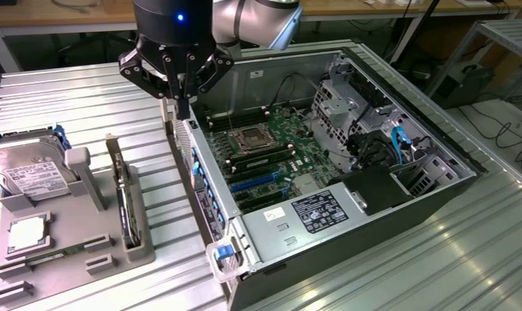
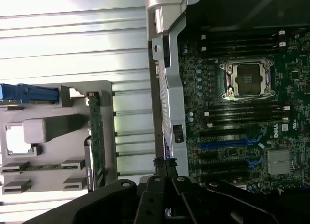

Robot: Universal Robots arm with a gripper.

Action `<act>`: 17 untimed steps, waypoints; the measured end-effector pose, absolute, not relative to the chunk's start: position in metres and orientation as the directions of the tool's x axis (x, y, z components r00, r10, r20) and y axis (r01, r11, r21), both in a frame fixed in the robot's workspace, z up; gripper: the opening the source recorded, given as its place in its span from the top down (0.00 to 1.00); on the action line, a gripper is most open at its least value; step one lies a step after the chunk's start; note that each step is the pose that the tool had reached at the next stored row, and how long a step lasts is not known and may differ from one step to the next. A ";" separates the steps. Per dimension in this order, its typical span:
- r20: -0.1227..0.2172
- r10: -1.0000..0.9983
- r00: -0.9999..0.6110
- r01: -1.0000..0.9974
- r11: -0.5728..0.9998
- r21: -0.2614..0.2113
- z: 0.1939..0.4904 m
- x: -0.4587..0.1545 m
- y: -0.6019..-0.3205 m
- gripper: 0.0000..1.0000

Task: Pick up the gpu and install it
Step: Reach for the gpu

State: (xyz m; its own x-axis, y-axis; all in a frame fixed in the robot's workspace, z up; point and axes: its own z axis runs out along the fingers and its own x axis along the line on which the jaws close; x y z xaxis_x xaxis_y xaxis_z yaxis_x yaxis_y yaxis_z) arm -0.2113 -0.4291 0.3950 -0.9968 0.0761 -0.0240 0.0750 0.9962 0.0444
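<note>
Exterior view first, starting closest to the camera: you have the gray holder (image 1: 71, 278) lying on the ribbed metal table (image 1: 468, 259), with the memory stick (image 1: 58, 254) standing on edge in its near end. Level with it, on the exterior view's right, is the open computer case (image 1: 356, 259), and the power supply (image 1: 309, 214) fills its near corner.

A little further back, the gpu (image 1: 127, 201) stands on its long edge in a slot of the holder, outside the case and just beside its wall. The wrist view shows you the same card (image 2: 94, 136) edge-on, green board upright in the gray slot. Behind it in the holder sits the hard drive (image 1: 32, 175) with its white label facing the exterior camera.

Deeper inside the case lies the motherboard (image 1: 270, 152), with blue expansion slots (image 1: 252, 184) toward you and the CPU socket (image 1: 248, 138) beyond them.

Further back again, your gripper (image 1: 181, 110) hangs over the case wall on the exterior view's left. Its fingers are pressed together with nothing between them, and it is well apart from the gpu. In the wrist view the gripper (image 2: 166, 166) lines up with that metal wall; you cannot tell whether it touches.

Farthest off is a wooden bench (image 1: 71, 13).
</note>
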 end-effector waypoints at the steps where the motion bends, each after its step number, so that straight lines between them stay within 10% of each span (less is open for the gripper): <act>1: -0.024 0.076 -0.997 0.075 0.996 0.044 0.395 -0.212 -0.429 0.89; 17: -0.023 0.076 -0.997 0.075 0.996 0.044 0.395 -0.216 -0.431 0.89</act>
